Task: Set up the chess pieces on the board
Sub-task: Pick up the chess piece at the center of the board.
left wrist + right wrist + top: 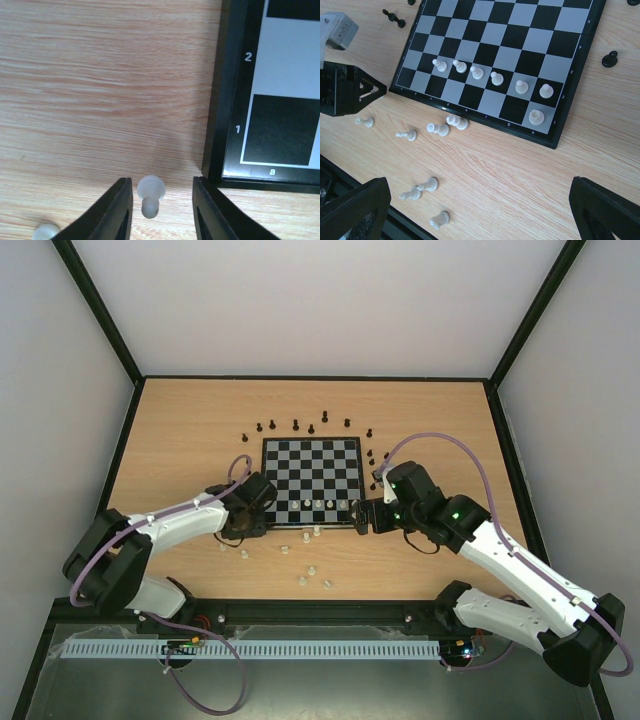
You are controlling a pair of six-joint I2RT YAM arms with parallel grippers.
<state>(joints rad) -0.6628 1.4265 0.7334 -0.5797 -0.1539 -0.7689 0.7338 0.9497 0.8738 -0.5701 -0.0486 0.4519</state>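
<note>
The board lies mid-table, with several cream-white chess pieces standing in its second row and a white rook on a near corner square. My left gripper is low over the wood at the board's near left corner. Its jaws stand on either side of an upright white pawn, the left one nearly touching and the right one apart. My right gripper hovers wide open above the bare wood in front of the board's near right corner, holding nothing.
More white pieces stand on the wood in front of the board, one just left of my left fingers. Black pieces stand scattered behind and to the right of the board. A black frame edges the table.
</note>
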